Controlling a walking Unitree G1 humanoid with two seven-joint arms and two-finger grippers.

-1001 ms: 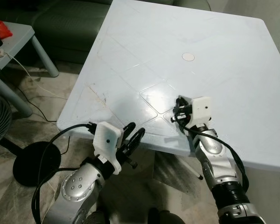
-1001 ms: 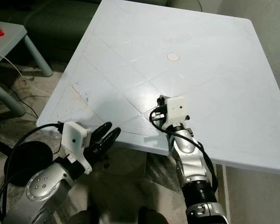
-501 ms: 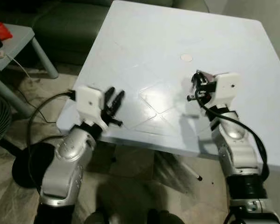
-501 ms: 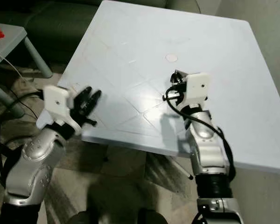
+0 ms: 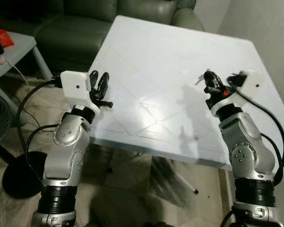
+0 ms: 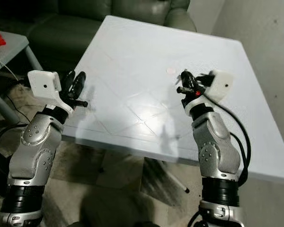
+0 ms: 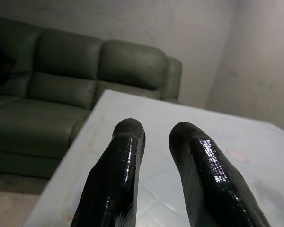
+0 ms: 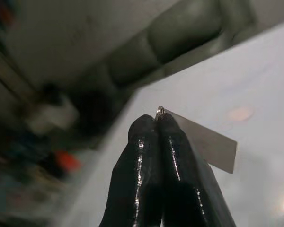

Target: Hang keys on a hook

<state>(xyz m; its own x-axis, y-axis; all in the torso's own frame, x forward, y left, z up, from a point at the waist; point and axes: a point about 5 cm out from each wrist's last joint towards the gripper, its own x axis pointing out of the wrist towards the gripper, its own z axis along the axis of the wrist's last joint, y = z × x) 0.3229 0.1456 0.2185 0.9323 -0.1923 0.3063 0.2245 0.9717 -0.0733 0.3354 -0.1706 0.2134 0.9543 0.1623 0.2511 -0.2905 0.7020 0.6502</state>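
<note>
The keys are pinched between the closed fingers of the right gripper, a flat grey tag and a small metal ring sticking out past the fingertips. That gripper is raised above the right part of the white table, near a small round mark on the tabletop. The left gripper is held up over the table's left edge, its fingers slightly apart and holding nothing. Behind the table is a dark green sofa. A grey side table stands to the left, with a red object on it.
</note>
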